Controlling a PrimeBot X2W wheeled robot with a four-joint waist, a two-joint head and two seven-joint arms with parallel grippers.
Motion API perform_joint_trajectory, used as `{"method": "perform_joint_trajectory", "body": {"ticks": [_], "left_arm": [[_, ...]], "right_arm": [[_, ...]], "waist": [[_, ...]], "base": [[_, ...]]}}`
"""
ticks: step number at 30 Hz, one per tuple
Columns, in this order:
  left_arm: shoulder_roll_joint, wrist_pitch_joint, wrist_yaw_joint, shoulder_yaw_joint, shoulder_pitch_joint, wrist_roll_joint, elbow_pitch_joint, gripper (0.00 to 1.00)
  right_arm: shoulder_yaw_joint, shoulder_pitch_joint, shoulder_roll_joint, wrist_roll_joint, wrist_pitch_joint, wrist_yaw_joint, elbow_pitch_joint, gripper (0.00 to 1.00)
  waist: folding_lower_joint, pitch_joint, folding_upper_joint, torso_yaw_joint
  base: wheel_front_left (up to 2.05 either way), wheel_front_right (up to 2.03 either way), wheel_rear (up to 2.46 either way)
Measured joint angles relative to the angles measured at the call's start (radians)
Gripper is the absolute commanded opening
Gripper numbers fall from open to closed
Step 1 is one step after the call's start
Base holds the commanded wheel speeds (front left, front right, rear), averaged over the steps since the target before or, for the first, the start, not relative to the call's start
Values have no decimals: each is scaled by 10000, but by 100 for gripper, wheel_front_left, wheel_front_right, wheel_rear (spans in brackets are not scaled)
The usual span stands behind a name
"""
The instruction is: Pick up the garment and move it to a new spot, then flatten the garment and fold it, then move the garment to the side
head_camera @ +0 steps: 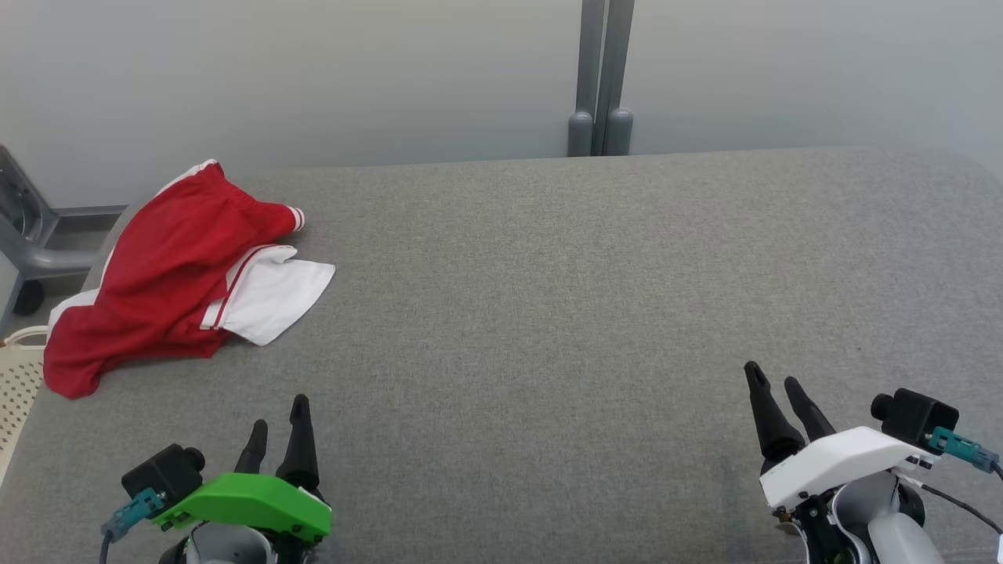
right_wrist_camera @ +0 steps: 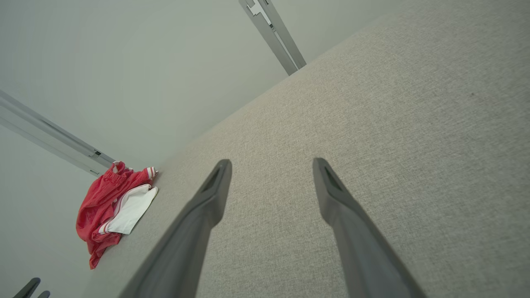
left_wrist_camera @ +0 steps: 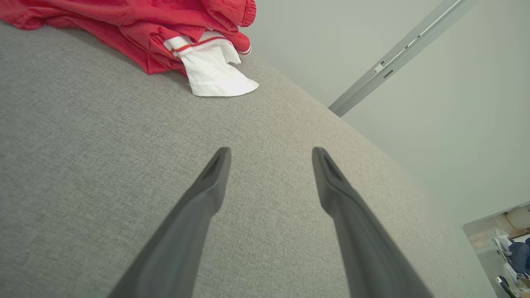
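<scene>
From the head: shows the garment (head_camera: 157,290), red with white panels, crumpled in a heap at the far left edge of the grey table (head_camera: 548,313), close to a pale perforated basket (head_camera: 16,384). Places the left gripper (head_camera: 279,413), green-shelled, at the lower left, near the heap but apart from it, fingers parted and holding nothing. Places the right gripper (head_camera: 772,374), white-shelled, at the lower right, well apart from the garment, fingers likewise parted and empty. Beyond the table's far edge, a grey post (head_camera: 599,78) against a pale wall.

From the left wrist: looks along the left gripper (left_wrist_camera: 270,151), spread wide over bare grey table (left_wrist_camera: 83,145), nothing between the fingers. Shows the garment (left_wrist_camera: 145,25) at the upper left, a white flap lying flat towards the fingertips, not touching them.

From the right wrist: looks along the right gripper (right_wrist_camera: 271,161), spread wide and empty over the table (right_wrist_camera: 414,124). Shows the garment (right_wrist_camera: 107,207) small at the far left, bunched at the table's edge, well apart from the fingers.
</scene>
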Motion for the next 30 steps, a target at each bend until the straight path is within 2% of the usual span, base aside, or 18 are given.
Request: {"method": "perform_joint_trajectory", "body": {"ticks": [14, 30], "left_arm": [[387, -75, 374, -274, -25, 1241, 40, 100], [564, -132, 510, -621, -36, 2174, -136, 100]], "right_arm": [[255, 150, -17, -1791, 395, 0, -215, 100], [188, 215, -35, -3289, 543, 2, -245, 100]], "waist": [[0, -179, 0, 48], [0, -273, 0, 59]], "base": [[0, 0, 0], [0, 0, 0]]}}
